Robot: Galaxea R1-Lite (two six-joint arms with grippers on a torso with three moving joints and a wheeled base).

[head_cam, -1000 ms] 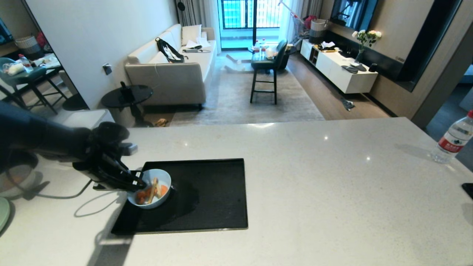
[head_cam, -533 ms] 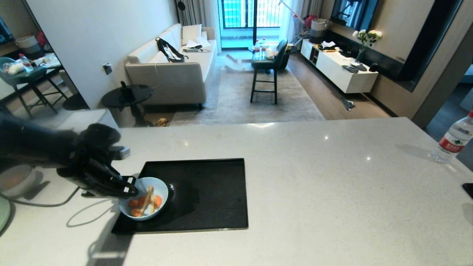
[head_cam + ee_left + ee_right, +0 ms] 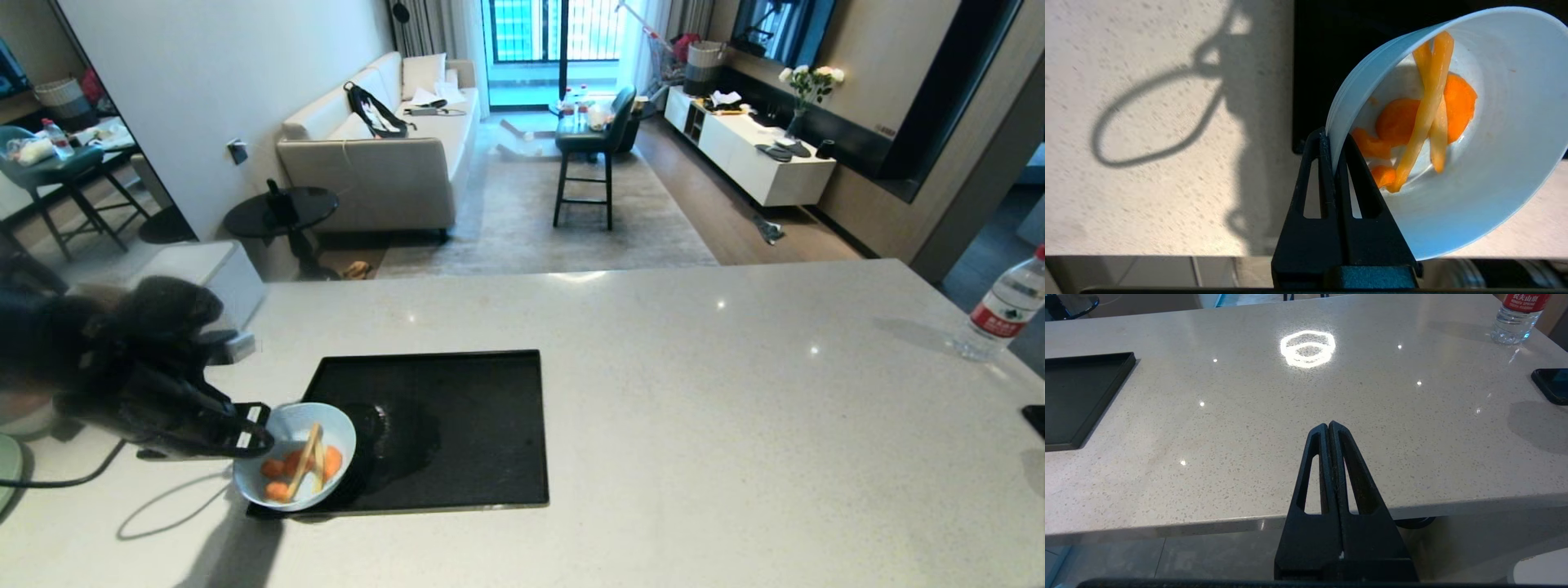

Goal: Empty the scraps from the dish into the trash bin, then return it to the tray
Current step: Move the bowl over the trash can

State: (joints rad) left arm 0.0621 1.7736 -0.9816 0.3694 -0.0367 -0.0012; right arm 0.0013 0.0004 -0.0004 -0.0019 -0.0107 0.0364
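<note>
Speckled white counter [image 3: 653,392] carries the tray [image 3: 457,441], above whose near-left corner the left gripper [image 3: 249,429] pinches the dish [image 3: 295,456] by its rim (scraps [image 3: 300,469] inside), while the right gripper [image 3: 1329,428] hangs closed off the counter's edge.

Small round light-blue bowl [image 3: 295,456] with paler inside: tilted, raised over the near left corner of the flat rectangular matte black tray [image 3: 457,425], overhanging its edge. Scraps [image 3: 1423,110] inside: several orange chunks and pale yellowish sticks, lying against the lower wall. The tray rests flat on the speckled counter.
</note>
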